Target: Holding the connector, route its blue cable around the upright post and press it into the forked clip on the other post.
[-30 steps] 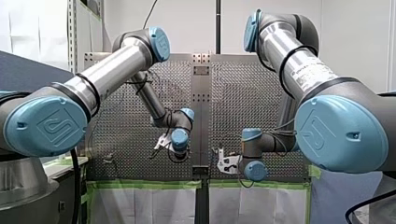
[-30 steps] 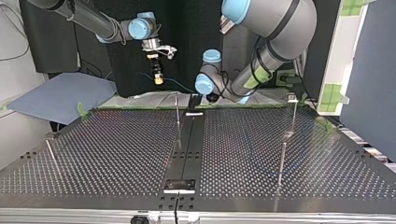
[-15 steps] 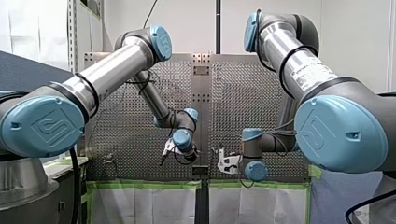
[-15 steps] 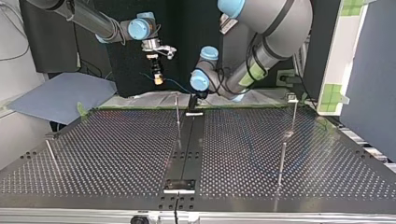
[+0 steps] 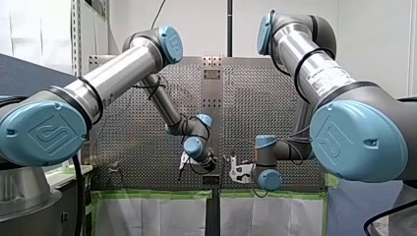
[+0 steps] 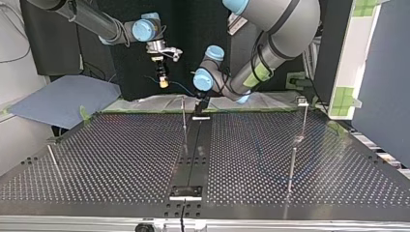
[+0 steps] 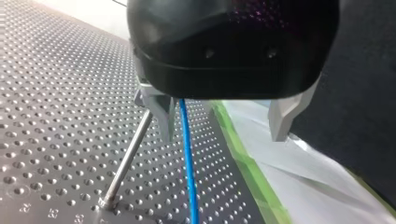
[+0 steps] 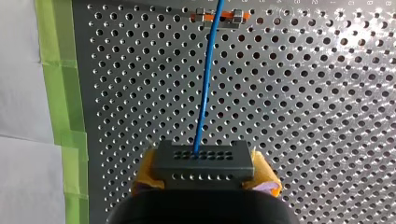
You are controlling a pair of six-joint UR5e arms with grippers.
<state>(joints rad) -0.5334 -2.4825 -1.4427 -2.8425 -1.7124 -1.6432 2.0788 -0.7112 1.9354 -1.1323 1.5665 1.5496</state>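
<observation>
In the left wrist view the cable (image 7: 187, 158) climbs out of sight behind the black body of the left gripper (image 7: 223, 137), and its other end is cut off by the frame's edge. The top of the post (image 7: 125, 163) is hidden behind one finger.

In the right wrist view the pads (image 8: 144, 175) show only as yellow corners behind the connector (image 8: 204, 161). The cable's far end, past the orange fitting, is cut by the edge.

In the front view's centre the cable is too thin to see, and both arms cover much of the table (image 5: 123, 137). In the top view's upper centre the left gripper is dark against dark, so its fingers cannot be told.
</observation>
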